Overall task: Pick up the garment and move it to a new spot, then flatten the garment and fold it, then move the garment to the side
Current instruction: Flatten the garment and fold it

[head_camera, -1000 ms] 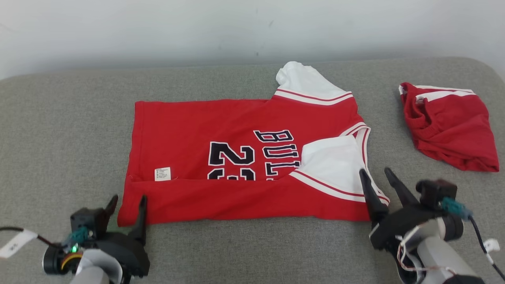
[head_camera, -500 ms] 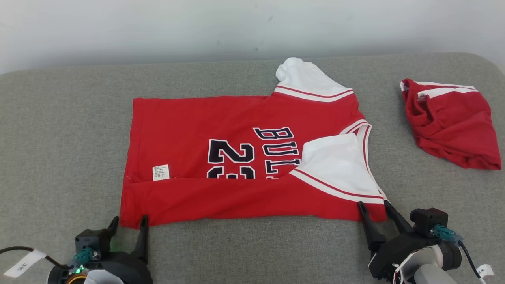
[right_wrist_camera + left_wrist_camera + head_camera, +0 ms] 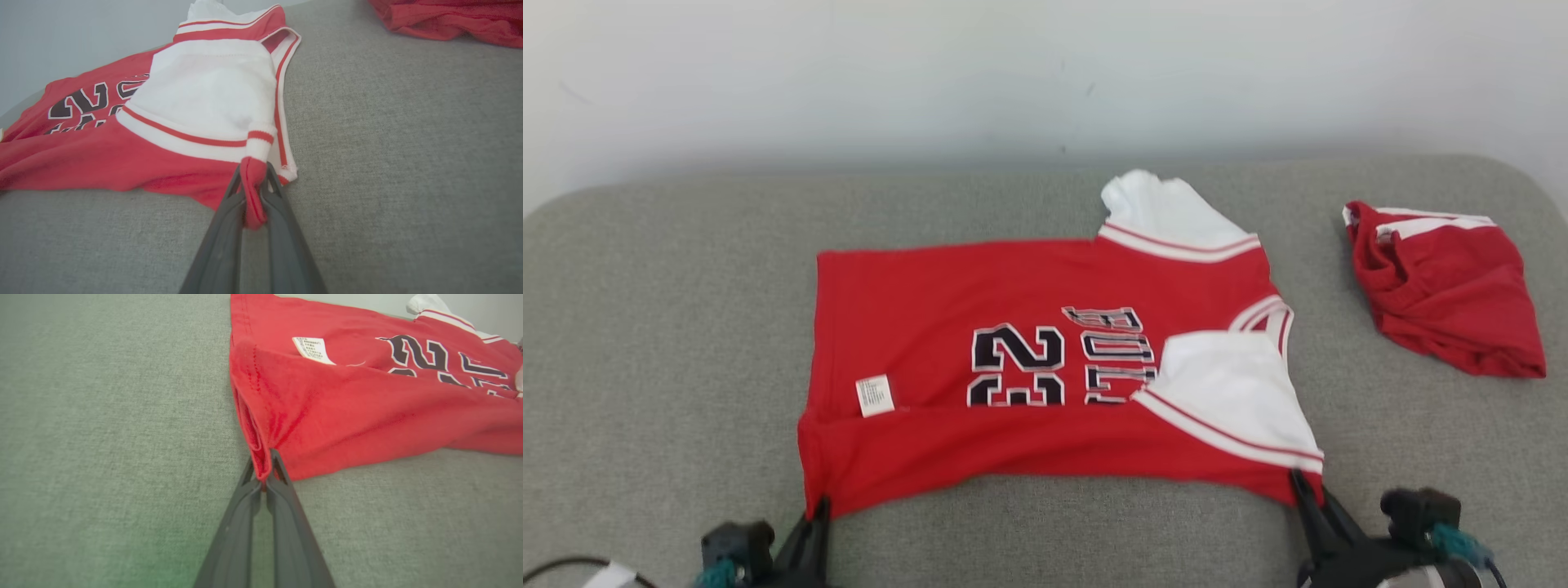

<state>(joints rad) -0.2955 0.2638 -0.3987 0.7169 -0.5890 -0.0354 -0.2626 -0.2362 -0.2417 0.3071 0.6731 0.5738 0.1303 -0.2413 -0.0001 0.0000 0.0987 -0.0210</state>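
Note:
A red jersey (image 3: 980,286) with white sleeves and a dark "23" lies spread on the grey cushion, its near long edge folded over. My left gripper (image 3: 815,508) is shut on the jersey's near left corner (image 3: 261,469). My right gripper (image 3: 1298,483) is shut on the near right corner, where red fabric (image 3: 253,192) bunches between the fingers. The corners lift slightly off the surface. A white care label (image 3: 875,395) shows near the left hem.
A second red garment (image 3: 1445,286) with white trim lies crumpled at the far right of the cushion (image 3: 670,327). A pale wall rises behind the cushion's back edge. Bare grey surface lies left of the jersey and along the near edge.
Both grippers went from open beside the near corners to shut on them. They drew back toward me and the jersey's near edge came with them. The camera has shifted too.

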